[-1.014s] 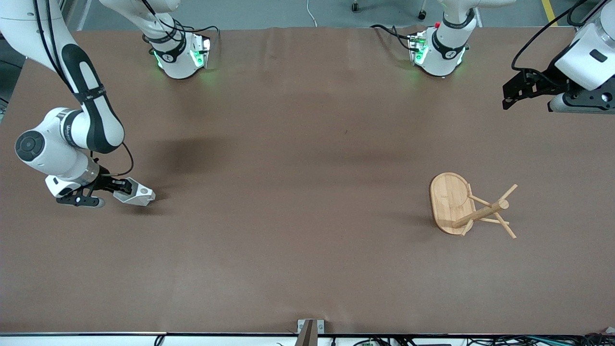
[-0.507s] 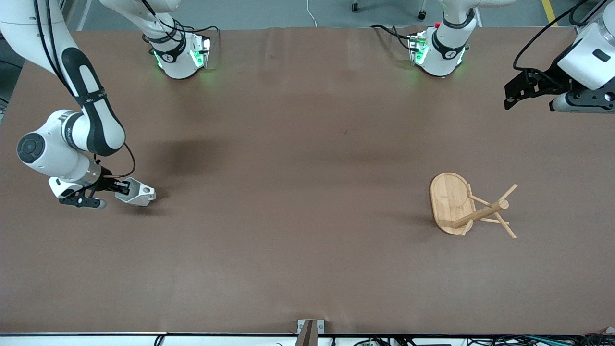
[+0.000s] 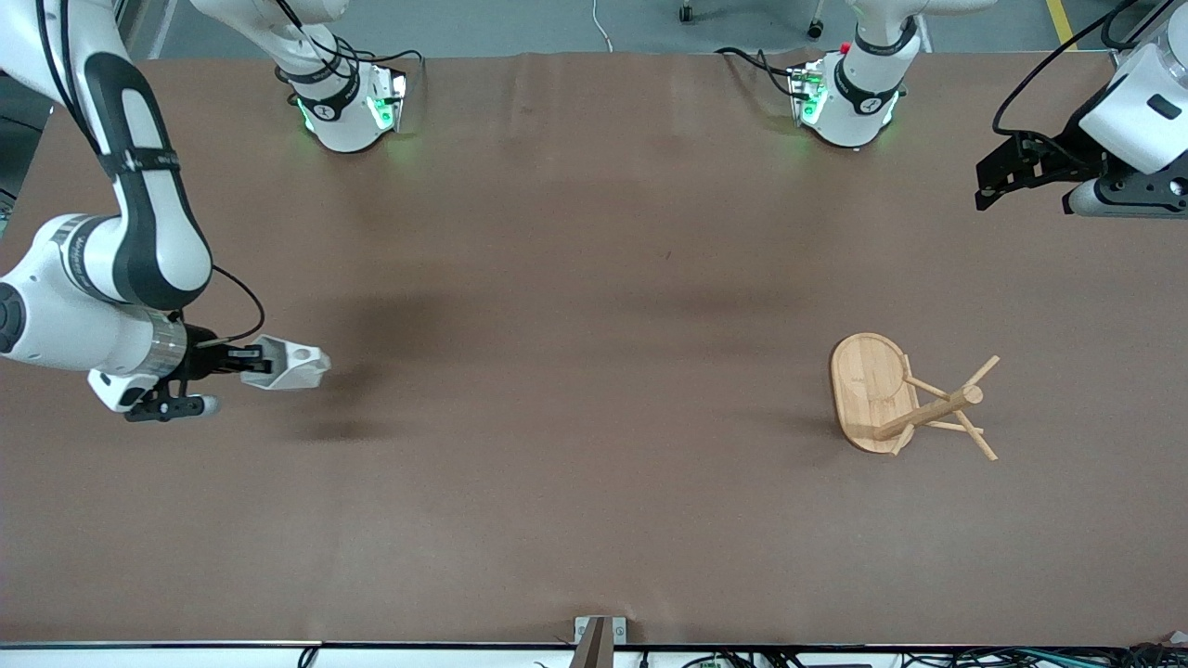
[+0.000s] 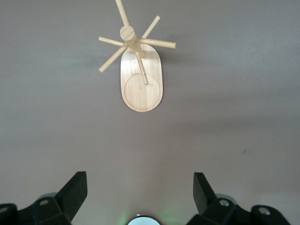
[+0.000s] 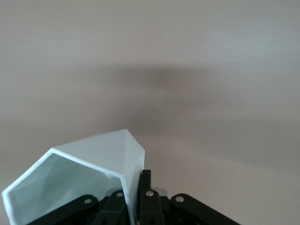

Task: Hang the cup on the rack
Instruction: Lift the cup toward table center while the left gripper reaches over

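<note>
Two claws | right claw [image 3: 249,364] grips cup [image 3: 292,363], airborne | left claw [image 4: 140,197] wide, waiting | rack [image 3: 905,399] upright

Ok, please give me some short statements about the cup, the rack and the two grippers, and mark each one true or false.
1. The right gripper is shut on the cup. True.
2. The cup hangs on a peg of the rack. False: it is in the right gripper, above the table at the right arm's end, apart from the rack.
3. The rack stands upright on its base. True.
4. The left gripper holds the rack. False: it is open, up in the air and holds nothing.
5. Every peg of the rack is bare. True.
</note>
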You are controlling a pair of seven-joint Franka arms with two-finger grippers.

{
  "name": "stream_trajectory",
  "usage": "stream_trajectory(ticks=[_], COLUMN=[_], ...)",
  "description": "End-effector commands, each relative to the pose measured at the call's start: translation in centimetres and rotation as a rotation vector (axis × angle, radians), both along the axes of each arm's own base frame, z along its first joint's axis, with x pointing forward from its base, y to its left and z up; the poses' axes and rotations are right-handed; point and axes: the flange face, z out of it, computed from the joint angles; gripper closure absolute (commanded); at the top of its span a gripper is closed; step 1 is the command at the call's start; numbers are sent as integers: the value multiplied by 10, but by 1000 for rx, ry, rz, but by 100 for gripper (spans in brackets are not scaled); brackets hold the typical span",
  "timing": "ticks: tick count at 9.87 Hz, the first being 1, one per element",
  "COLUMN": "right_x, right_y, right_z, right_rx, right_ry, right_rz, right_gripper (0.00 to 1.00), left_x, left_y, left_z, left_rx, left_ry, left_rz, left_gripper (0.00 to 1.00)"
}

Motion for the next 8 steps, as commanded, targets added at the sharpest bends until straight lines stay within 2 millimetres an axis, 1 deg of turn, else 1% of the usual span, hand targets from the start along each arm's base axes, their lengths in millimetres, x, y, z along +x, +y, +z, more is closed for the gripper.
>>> stream_trajectory(ticks=[1,2,3,4,5,6,8], right_x=[-3,-11,-18,-24,-27,-34,-39], right_y=[77,124,160,199,219,244,277], right_z=[15,21,25,37,43,51,64], right_rx=[197,296,387,483,564,649,756], right_ry=[18,31,47,58,81,112,141], right_rz=[36,57,65,72,50,23,-31], right_gripper=[99,99,99,99,99,99,99], left_x=[2,4,14,22,30,29,10], left_y=[2,3,4,-3,-16,-40,-119], left_z=[-12,-10,-6,-7,-19,-10,-9], left_rx=[12,21,36,29,11,-39,-160], left_ry=[37,30,15,11,31,8,11], left_rz=[-10,-41,-80,-94,-120,-167,-294], left_gripper=[0,0,0,0,0,0,0])
